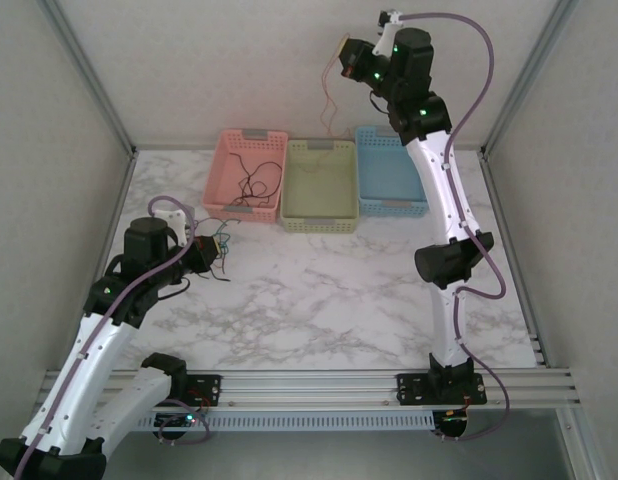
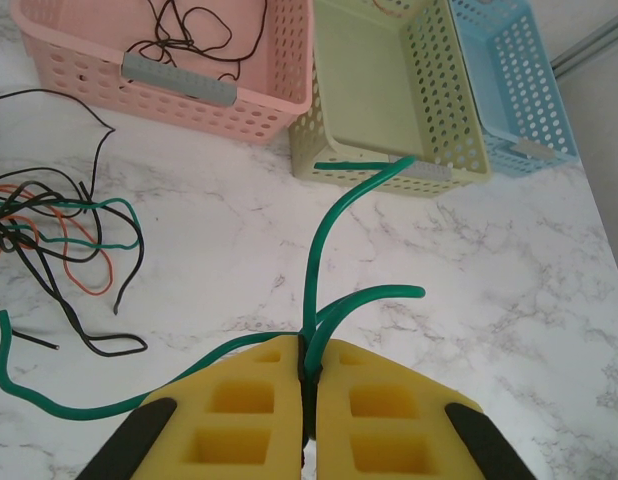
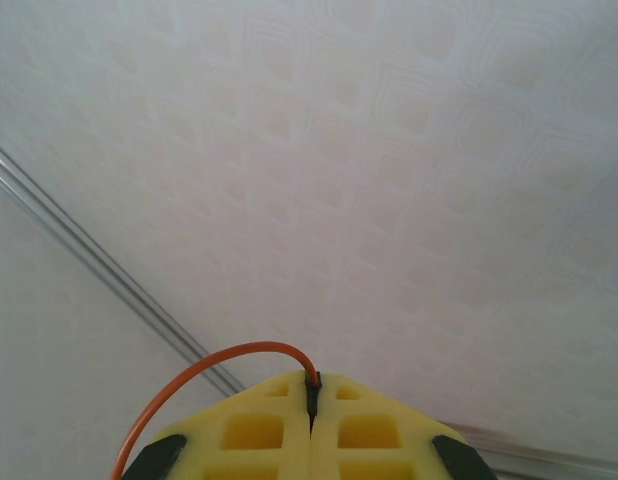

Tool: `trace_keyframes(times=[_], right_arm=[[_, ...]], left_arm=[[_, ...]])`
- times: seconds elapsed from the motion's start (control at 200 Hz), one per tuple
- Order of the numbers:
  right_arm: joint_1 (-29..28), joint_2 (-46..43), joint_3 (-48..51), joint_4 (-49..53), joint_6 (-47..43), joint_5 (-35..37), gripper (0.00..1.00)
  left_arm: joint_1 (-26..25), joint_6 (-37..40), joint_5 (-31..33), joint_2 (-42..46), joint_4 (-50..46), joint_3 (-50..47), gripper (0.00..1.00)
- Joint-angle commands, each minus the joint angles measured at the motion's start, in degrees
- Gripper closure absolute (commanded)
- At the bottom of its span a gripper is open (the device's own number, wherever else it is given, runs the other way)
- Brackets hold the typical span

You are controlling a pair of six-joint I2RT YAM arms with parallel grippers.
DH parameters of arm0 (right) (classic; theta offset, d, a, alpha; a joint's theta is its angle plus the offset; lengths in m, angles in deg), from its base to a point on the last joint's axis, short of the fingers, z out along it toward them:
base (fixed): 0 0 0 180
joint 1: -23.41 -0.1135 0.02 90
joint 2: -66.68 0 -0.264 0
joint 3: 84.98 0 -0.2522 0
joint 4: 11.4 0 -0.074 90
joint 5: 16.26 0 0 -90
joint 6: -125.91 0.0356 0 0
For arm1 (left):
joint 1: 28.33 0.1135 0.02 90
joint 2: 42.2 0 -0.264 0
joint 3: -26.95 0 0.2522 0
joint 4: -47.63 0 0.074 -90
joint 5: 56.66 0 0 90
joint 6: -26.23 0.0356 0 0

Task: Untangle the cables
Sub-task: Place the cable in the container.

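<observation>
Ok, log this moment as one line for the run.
left gripper: shut on green cable | right gripper: raised, shut on orange cable | tangle: on table | black cable: in pink basket

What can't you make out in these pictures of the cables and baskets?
Right wrist view: the orange cable pinched in the right hand leaves the bottom edge, so its far end is cut off.
Left wrist view: the cable tangle runs past the left edge.
Top view: strands beside the left hand, which grips the green cable, are too thin to trace.
Top view: the right arm hides the blue basket's right rim.
</observation>
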Motion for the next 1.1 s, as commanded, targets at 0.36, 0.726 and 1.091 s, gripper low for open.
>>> trace_keyframes(times=[0.36, 0.726, 1.091], right_arm=[[-2.2, 2.2, 3.3, 5.8, -3.1, -0.5, 1.0], [-4.2, 5.3, 14.8, 9.5, -5.3, 7.7, 0.99], [-4.6, 10.9, 7.3, 14.2, -7.2, 9.9, 1.0]], left_arm=[[0.5, 1.1, -1.2, 0.8, -0.1, 0.0, 1.0], [0.5, 2.5, -6.8, 0.9, -0.9, 3.0, 1.0], [0.4, 2.3, -6.6, 1.4, -1.0, 2.5, 1.0]])
